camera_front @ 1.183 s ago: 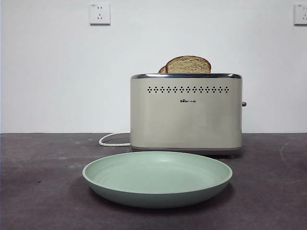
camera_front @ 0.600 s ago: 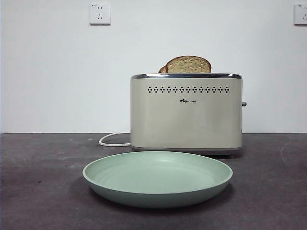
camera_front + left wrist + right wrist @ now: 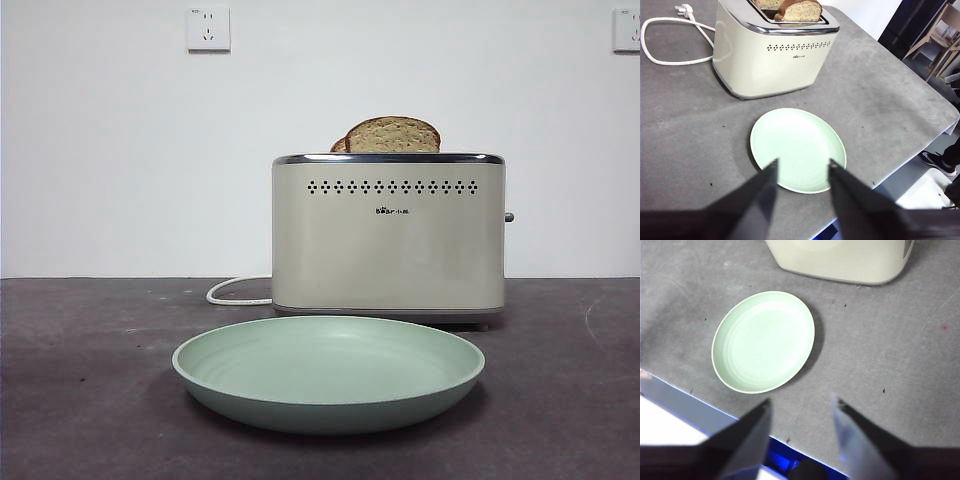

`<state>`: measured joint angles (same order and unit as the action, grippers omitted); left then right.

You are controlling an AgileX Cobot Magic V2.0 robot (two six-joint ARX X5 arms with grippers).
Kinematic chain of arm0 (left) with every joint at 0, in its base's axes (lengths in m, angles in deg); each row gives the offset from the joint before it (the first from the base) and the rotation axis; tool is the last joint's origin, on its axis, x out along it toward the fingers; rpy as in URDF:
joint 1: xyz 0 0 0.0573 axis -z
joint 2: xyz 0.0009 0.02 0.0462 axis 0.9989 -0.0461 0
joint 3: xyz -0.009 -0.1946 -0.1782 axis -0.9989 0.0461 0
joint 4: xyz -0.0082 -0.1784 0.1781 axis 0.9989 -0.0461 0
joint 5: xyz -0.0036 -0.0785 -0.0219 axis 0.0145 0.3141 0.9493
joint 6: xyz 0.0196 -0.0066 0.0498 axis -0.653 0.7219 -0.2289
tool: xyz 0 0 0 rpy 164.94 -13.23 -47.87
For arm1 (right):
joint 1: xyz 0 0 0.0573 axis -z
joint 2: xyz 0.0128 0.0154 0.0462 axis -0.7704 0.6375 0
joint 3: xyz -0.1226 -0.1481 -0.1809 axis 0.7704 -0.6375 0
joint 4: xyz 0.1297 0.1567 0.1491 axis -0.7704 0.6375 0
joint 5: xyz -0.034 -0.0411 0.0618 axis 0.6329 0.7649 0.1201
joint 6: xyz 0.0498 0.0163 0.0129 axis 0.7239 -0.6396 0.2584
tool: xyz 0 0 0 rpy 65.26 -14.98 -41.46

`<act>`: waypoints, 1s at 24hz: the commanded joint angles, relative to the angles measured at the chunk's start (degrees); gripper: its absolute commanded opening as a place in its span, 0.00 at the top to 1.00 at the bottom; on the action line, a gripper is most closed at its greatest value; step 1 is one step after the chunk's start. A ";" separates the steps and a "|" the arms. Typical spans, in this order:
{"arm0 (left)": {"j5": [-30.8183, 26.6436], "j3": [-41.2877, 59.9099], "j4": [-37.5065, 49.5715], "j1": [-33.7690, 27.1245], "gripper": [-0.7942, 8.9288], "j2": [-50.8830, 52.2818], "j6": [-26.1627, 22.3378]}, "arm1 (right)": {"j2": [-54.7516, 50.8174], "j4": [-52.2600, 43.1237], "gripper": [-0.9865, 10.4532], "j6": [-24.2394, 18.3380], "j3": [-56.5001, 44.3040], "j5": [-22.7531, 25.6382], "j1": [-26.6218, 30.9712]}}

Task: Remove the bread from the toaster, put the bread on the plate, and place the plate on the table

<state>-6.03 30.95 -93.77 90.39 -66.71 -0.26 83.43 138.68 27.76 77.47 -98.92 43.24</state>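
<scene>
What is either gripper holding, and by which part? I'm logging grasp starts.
Nothing: left gripper and right gripper are both open and empty above the plate.

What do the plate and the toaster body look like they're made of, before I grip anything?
The plate: probably plastic or melamine rather than glazed ceramic, judging by its even mint colour and soft satin sheen without sharp highlights. The toaster: a smooth cream shell, painted metal or plastic, I can't tell which, with a mirror-bright chrome-look band around the top rim. Both grippers, left and right, hang open, away from them.
</scene>
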 commanded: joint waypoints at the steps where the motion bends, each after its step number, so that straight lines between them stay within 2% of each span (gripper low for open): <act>1: 0.42 -0.09 0.22 -0.02 0.33 0.04 -0.81 | -0.04 -0.26 0.46 -0.35 0.15 -0.11 -0.13; 6: 0.66 -0.09 2.49 -0.02 0.33 -0.11 -2.32 | -0.02 -0.31 0.46 -0.22 0.15 -0.09 -0.13; 10: 1.16 -0.09 7.45 0.17 0.33 -1.64 -3.08 | 0.26 -0.37 0.47 -0.20 0.15 -0.09 -0.13; 15: 3.93 -0.15 15.65 1.44 0.33 -6.45 -3.78 | 0.87 -0.37 0.47 -0.15 0.15 -0.09 -0.13; 24: 4.39 -0.15 34.25 6.88 0.34 -20.31 -3.76 | 2.21 -0.83 0.47 -0.15 0.15 -0.09 -0.13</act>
<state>-1.94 30.91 -61.18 96.86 -86.01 -3.32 85.57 138.23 27.78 77.47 -98.94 43.24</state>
